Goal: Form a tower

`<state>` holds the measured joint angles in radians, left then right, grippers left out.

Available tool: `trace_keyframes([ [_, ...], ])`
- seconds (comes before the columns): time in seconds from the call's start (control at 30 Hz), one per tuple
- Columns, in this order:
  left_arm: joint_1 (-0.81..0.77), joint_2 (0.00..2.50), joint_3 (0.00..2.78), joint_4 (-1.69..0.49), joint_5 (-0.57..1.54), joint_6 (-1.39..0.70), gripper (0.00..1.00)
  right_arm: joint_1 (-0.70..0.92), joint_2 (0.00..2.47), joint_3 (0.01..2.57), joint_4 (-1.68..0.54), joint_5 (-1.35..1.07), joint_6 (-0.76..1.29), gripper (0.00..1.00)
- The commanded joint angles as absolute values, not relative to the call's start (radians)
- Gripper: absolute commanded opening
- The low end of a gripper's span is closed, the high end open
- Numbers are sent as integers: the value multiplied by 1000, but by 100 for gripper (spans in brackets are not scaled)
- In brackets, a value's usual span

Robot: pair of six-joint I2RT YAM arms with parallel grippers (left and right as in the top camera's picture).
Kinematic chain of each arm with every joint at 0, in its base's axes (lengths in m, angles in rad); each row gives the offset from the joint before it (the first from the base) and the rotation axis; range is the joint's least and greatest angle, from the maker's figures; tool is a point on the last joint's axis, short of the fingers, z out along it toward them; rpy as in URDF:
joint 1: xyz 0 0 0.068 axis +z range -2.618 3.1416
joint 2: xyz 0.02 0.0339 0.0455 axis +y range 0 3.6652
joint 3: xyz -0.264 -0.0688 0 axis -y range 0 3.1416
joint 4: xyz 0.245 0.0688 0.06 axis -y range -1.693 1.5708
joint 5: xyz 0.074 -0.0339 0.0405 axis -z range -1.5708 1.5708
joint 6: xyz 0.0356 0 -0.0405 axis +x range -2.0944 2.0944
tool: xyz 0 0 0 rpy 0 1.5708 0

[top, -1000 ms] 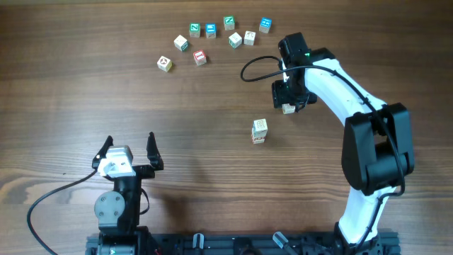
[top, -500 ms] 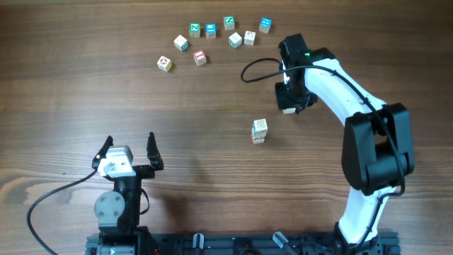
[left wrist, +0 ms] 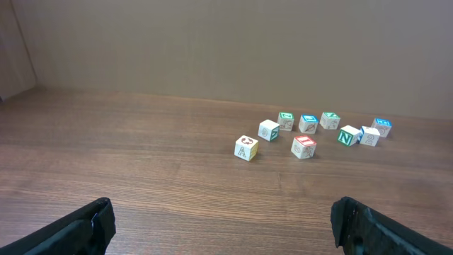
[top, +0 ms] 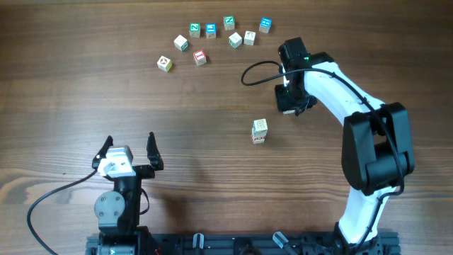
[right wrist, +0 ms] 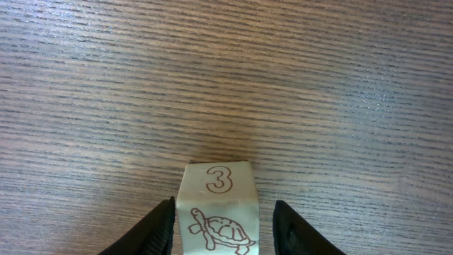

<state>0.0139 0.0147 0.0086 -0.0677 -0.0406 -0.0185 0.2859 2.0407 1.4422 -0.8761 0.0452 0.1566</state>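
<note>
- The tower [top: 260, 131] is a narrow stack of pale wooden cubes with printed faces. It stands upright on the table [top: 106, 85] near the middle, well apart from the loose cubes [top: 211, 30].
- The table is brown wood with a fine straight grain.
- The turtle cube [right wrist: 217, 205] is square-edged pale wood, printed with a brown "3" and a turtle outline.
- The right hand [top: 287, 106] points down, above and to the right of the tower. Its dark fingers [right wrist: 159, 227] are half closed on the turtle cube, one on each side.
- The left hand [top: 129, 147] is held well above the table at the near edge, fingers spread wide and holding nothing.
</note>
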Motion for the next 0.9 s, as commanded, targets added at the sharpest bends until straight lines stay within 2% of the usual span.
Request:
trace_keyframes([
  [0.0,20,10,6,-68,-54,0,100,281,2038,1435,-871,44,160,41],
  [0.13,20,10,6,-68,-54,0,100,281,2038,1435,-867,44,163,33],
  [0.47,20,10,6,-68,-54,0,100,281,2010,1489,-907,44,185,25],
  [0.87,20,10,6,-68,-54,0,100,285,1719,1641,-1091,-49,186,25],
])
